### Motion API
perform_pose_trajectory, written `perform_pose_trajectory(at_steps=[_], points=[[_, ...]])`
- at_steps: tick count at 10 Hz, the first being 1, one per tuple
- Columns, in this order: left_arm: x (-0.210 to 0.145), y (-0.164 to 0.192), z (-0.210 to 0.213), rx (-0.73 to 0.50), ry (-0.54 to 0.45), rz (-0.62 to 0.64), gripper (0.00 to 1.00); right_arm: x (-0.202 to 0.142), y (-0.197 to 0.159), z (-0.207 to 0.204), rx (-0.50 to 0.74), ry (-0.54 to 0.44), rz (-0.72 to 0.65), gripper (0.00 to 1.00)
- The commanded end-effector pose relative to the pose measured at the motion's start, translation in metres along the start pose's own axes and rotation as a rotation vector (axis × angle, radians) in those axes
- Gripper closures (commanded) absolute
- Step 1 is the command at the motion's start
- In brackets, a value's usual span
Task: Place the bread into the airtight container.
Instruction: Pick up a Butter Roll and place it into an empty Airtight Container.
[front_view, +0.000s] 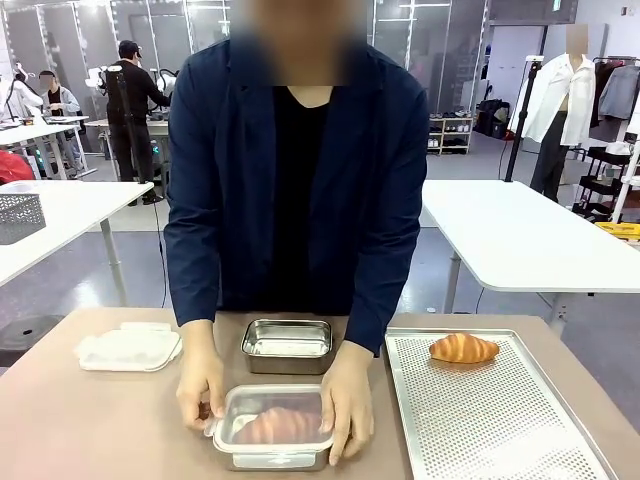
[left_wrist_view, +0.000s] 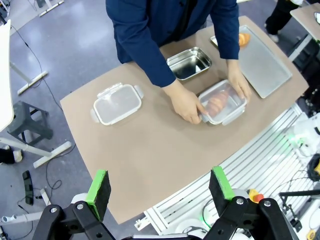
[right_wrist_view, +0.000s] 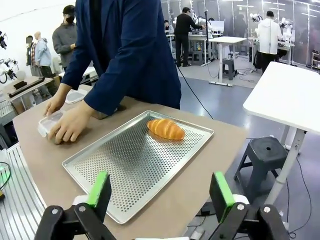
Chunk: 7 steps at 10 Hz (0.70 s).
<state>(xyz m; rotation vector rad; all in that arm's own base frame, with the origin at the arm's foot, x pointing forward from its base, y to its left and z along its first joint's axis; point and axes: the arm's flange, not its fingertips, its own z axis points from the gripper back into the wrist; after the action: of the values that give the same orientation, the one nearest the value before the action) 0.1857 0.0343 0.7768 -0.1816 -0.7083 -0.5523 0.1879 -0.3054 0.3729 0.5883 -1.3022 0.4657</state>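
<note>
A steel container with a clear lid holds a bread roll at the table's near edge; the person's hands press on both sides of the lid. It also appears as the lidded container in the left wrist view. A second bread roll lies on the perforated tray, the same roll in the right wrist view. An open steel container stands behind the lidded one. My left gripper hangs open high above the table. My right gripper is open beside the tray.
A spare plastic lid lies at the table's left, seen too as the white lid. The person stands at the far side, arms over the middle. White tables and other people are farther off.
</note>
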Motion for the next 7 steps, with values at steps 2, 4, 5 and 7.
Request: perform_pose_trajectory(at_steps=[2,4,5,7], points=[[0.0013,-0.0003,0.0004,-0.012,-0.004,-0.017,0.0,-0.0014,-0.0003,-0.0027,-0.01,-0.023,0.021,0.0],[0.0013,-0.0003,0.0004,-0.012,-0.004,-0.017,0.0,-0.0014,-0.0003,-0.0027,-0.01,-0.023,0.021,0.0],[0.0013,-0.0003,0.0004,-0.012,-0.004,-0.017,0.0,-0.0014,-0.0003,-0.0027,-0.01,-0.023,0.021,0.0],[0.0013,-0.0003,0.0004,-0.012,-0.004,-0.017,0.0,-0.0014,-0.0003,-0.0027,-0.01,-0.023,0.021,0.0]])
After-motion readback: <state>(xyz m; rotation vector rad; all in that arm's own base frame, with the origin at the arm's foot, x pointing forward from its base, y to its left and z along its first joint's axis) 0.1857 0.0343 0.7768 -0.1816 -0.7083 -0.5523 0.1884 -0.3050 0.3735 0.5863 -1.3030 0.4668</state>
